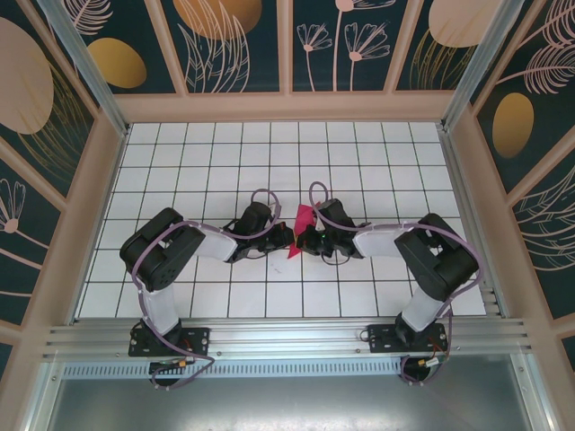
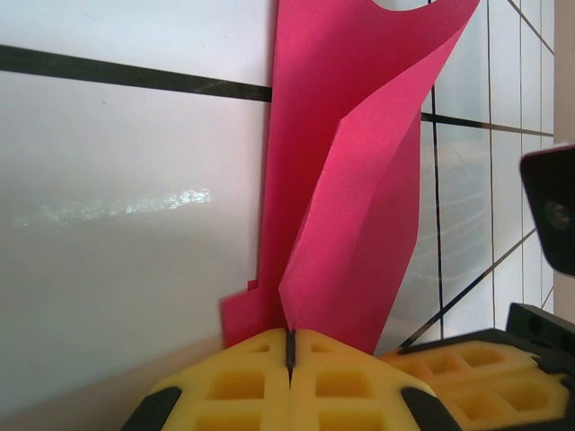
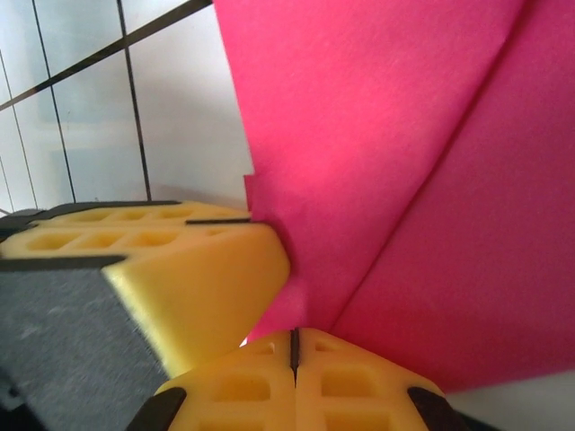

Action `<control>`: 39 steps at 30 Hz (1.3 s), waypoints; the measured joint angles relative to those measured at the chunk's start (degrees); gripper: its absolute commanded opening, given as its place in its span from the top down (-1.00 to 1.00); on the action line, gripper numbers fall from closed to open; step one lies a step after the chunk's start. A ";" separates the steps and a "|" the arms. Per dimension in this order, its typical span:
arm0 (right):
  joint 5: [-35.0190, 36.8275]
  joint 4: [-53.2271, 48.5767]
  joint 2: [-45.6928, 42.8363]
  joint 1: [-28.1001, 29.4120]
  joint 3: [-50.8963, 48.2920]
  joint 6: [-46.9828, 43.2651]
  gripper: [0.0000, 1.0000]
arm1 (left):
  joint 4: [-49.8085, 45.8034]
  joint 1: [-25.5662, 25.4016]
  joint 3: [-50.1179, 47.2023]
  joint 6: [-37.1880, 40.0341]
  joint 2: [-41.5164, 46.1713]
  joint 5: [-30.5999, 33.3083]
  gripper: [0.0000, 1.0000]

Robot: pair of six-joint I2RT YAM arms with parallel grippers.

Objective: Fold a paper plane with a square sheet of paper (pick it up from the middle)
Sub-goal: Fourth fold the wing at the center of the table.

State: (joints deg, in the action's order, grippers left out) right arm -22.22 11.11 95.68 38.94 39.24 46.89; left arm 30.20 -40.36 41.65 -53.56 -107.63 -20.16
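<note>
The square sheet of paper [image 1: 303, 218] is magenta-red and folded into layered flaps with sharp creases. It stands up off the tiled table between the two grippers, and whether its outline is a full paper plane I cannot tell. My left gripper [image 1: 287, 241] is shut on the paper's lower edge; in the left wrist view the paper [image 2: 359, 180] rises from the pressed-together yellow pads of that gripper [image 2: 290, 348]. My right gripper [image 1: 304, 241] is shut on the same edge from the other side. The paper [image 3: 404, 162] fans up from the right gripper's [image 3: 293, 348] pads.
White tiled table [image 1: 216, 153] with black grid lines, walled by patterned panels. The two grippers sit nearly touching: the right gripper's yellow fingers [image 2: 467, 373] show beside the left one, and a left finger [image 3: 189, 278] beside the right one. A metal rail [image 1: 287, 337] runs along the near edge.
</note>
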 measured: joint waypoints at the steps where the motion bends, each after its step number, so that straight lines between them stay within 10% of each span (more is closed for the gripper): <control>1: 0.17 -0.22 -0.48 0.15 -0.07 0.04 1.00 | 0.00 0.00 0.00 0.00 0.00 0.00 1.00; 39: 2.36 14.19 -2.16 3.17 -7.82 7.32 1.00 | 0.04 0.04 0.04 0.17 0.22 0.00 1.00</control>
State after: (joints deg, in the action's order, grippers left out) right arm -19.86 25.30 93.51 42.11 31.42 54.22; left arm 30.24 -40.32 41.69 -53.39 -107.42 -20.16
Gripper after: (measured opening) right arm 0.064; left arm 0.066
